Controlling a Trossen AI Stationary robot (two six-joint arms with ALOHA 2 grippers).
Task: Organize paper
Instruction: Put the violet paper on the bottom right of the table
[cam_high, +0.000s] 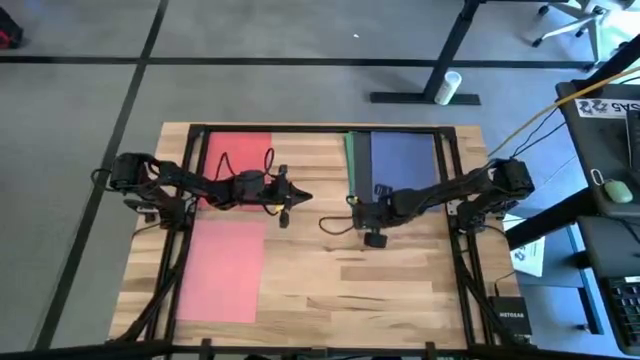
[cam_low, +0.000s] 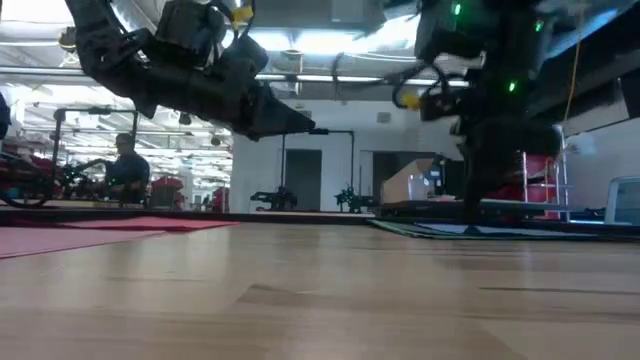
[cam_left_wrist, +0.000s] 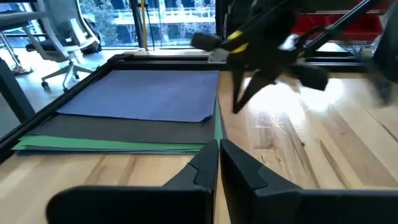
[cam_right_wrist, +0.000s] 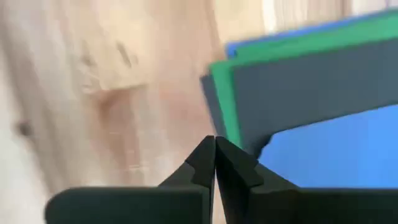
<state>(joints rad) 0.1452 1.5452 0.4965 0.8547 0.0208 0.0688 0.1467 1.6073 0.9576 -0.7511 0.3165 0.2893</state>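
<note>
My right hand (cam_right_wrist: 214, 146) is pressed together, right beside the blue paper (cam_high: 403, 155) stack's corner. My left hand (cam_left_wrist: 219, 152), also pressed together, waits near the red paper (cam_high: 237, 155). I should push slowly.

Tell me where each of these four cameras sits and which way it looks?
High view: overhead, straight down on the wooden table; both arms show.
Low view: at tabletop height, looking across into the room; arms hang in from above.
Left wrist view: on the left arm, facing the stack of blue, grey and green paper sheets; left gripper jaws shut.
Right wrist view: on the right arm, looking down at that same stack's corner; right gripper jaws shut.
</note>
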